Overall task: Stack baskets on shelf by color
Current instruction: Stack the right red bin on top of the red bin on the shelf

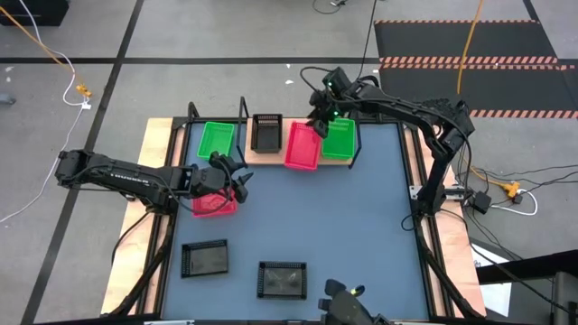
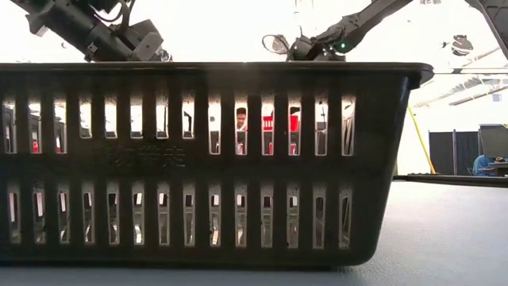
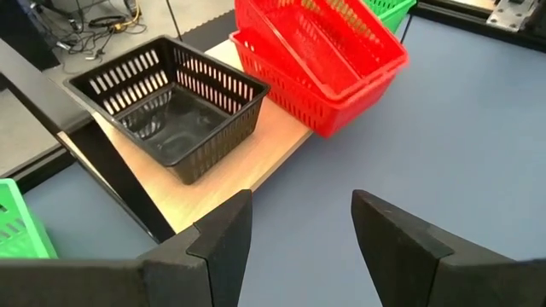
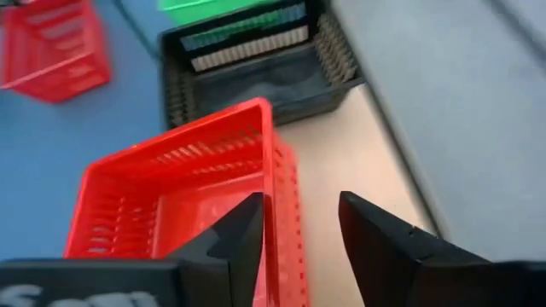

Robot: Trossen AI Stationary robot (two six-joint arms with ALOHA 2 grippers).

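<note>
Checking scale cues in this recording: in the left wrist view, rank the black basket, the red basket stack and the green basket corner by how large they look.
1. Black basket and red basket stack: similar, unranked.
2. Green basket corner: smallest, mostly cropped.

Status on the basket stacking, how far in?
Partway. Done: one green basket, one black basket and two nested red baskets sit on the shelf. In hand: nothing. The right gripper is open over the red pair and the left gripper is open near a loose red basket. Left: that one, two black baskets on the table, and the second green basket.
</note>
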